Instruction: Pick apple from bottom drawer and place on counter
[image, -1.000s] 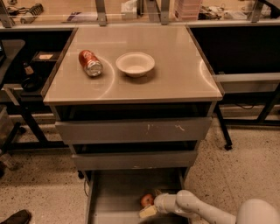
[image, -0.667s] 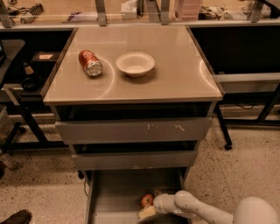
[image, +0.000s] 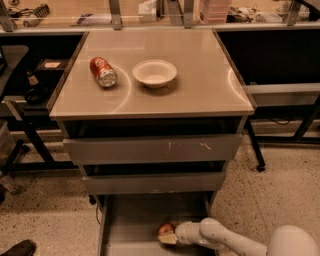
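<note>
The bottom drawer (image: 135, 220) is pulled open at the foot of the cabinet. In it lies the small red apple (image: 165, 230), near the drawer's front right. My gripper (image: 168, 236) reaches in from the right along the white arm and sits right at the apple, its pale tip just below and beside the fruit. The counter (image: 200, 75) is the glossy beige top of the cabinet, above the two upper drawers.
A red soda can (image: 103, 72) lies on its side on the counter's left, with a white bowl (image: 154, 73) next to it. Dark shelving and table legs flank the cabinet. A shoe tip (image: 17, 248) shows at the bottom left on the speckled floor.
</note>
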